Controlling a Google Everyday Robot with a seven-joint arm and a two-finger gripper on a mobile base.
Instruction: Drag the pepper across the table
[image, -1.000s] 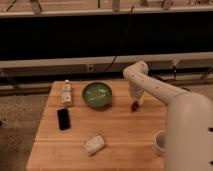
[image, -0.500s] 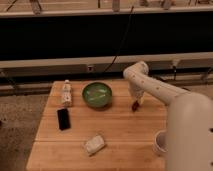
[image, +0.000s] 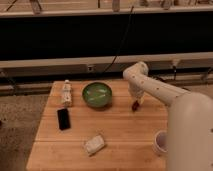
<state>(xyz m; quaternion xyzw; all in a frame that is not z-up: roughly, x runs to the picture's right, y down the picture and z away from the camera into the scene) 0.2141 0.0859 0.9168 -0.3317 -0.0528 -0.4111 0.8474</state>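
My gripper (image: 136, 100) hangs right of the green bowl (image: 97, 94), jaws clenched on the pepper (image: 135, 106) directly beneath, touching the tabletop (image: 122, 137).

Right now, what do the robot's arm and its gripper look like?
The arm is smooth white, built of thick rounded segments with a bulbous joint. Small dark dots but no cables show on it. The gripper at its end is small and looks darker, shut, low over the table right of the bowl, at the pepper.

no legible txt, labels, brands or nos. anywhere in view
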